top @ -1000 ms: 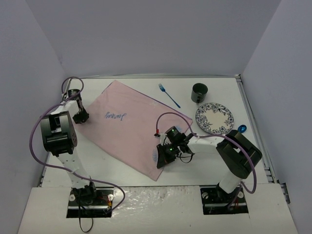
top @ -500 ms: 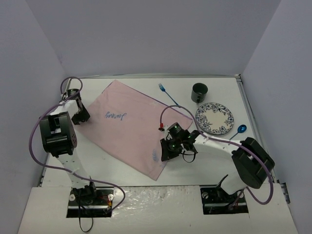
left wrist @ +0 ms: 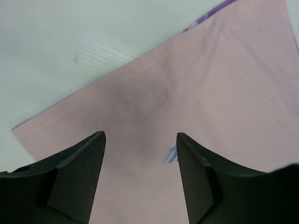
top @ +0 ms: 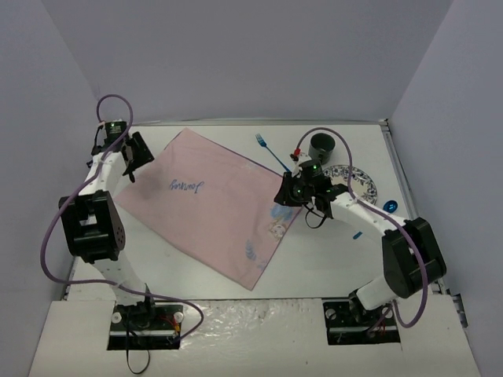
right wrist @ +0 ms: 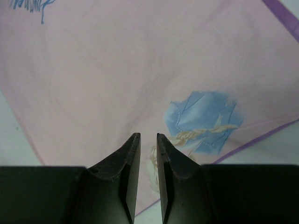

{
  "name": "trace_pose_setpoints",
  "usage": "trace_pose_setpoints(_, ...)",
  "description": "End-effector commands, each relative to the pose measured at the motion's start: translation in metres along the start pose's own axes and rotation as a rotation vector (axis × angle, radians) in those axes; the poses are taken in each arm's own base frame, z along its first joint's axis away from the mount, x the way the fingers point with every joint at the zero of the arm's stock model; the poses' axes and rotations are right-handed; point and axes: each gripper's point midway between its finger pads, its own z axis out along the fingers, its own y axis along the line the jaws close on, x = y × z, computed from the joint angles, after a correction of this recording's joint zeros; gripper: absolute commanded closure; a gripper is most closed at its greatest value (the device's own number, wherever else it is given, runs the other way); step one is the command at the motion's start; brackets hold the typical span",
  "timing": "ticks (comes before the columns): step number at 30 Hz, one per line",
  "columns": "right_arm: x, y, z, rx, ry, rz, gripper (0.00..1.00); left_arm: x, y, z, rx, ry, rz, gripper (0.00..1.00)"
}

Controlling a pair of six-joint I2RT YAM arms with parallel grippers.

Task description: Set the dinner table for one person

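Observation:
A pink embroidered cloth (top: pixel 212 212) lies spread flat and slanted on the white dinner table (top: pixel 330 259). My left gripper (top: pixel 135 155) hovers at the cloth's far left edge. In the left wrist view it (left wrist: pixel 140 135) stands open with only pink cloth (left wrist: pixel 210 84) beneath. My right gripper (top: pixel 284 195) hangs over the cloth's right corner. In the right wrist view it (right wrist: pixel 148 135) shows a narrow gap holding nothing, above the cloth (right wrist: pixel 117 70) and its blue printed figure (right wrist: pixel 203 116).
A blue fork (top: pixel 273 153) lies beyond the cloth's far edge. A dark green mug (top: pixel 321 148) stands at the back right. A patterned plate (top: pixel 363 187) is partly hidden behind my right arm, with a blue spoon (top: pixel 391 206) beside it.
Both grippers have opened and let go of the cloth. The left moved up and away toward the far left edge. The right swung from the cloth's near edge to its right corner.

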Motion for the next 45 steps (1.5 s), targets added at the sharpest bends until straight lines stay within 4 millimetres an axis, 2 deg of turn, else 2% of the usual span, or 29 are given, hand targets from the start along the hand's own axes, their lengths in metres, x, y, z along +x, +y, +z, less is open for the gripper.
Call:
trace_pose_setpoints(1, -0.054, 0.002, 0.016, -0.04, -0.166, 0.035, 0.82, -0.024, -0.069, 0.011, 0.209, -0.088, 0.081, 0.42)
trace_pose_setpoints(2, -0.059, -0.002, 0.02, -0.041, -0.184, 0.052, 0.82, -0.025, -0.081, 0.017, 0.243, -0.095, 0.098, 0.42)
trace_pose_setpoints(4, -0.068, -0.011, 0.025, -0.037, -0.215, 0.077, 0.82, -0.022, -0.091, 0.033, 0.267, -0.093, 0.097, 0.43)
trace_pose_setpoints(9, -0.067, -0.039, 0.044, 0.015, -0.223, 0.11, 0.82, -0.026, -0.095, 0.062, 0.266, -0.091, 0.08, 0.48)
trace_pose_setpoints(14, -0.062, -0.066, 0.06, 0.066, -0.213, 0.146, 0.82, -0.012, -0.087, 0.093, 0.241, -0.04, 0.051, 0.51)
trace_pose_setpoints(20, -0.047, -0.101, 0.071, 0.164, -0.191, 0.179, 0.82, 0.005, -0.077, 0.111, 0.201, 0.005, 0.045, 0.51)
trace_pose_setpoints(30, -0.034, -0.152, 0.059, 0.377, -0.187, 0.228, 0.8, 0.008, -0.058, 0.118, 0.138, 0.014, 0.039, 0.51)
trace_pose_setpoints(38, -0.042, -0.154, 0.051, 0.383, -0.208, 0.234, 0.78, 0.004, -0.048, 0.118, 0.124, 0.012, 0.027, 0.51)
trace_pose_setpoints(42, -0.058, -0.143, 0.044, 0.352, -0.237, 0.211, 0.76, -0.003, -0.051, 0.114, 0.132, 0.0, 0.028, 0.5)
trace_pose_setpoints(45, -0.08, -0.129, 0.031, 0.317, -0.281, 0.182, 0.74, -0.016, -0.06, 0.104, 0.157, -0.025, 0.031, 0.44)
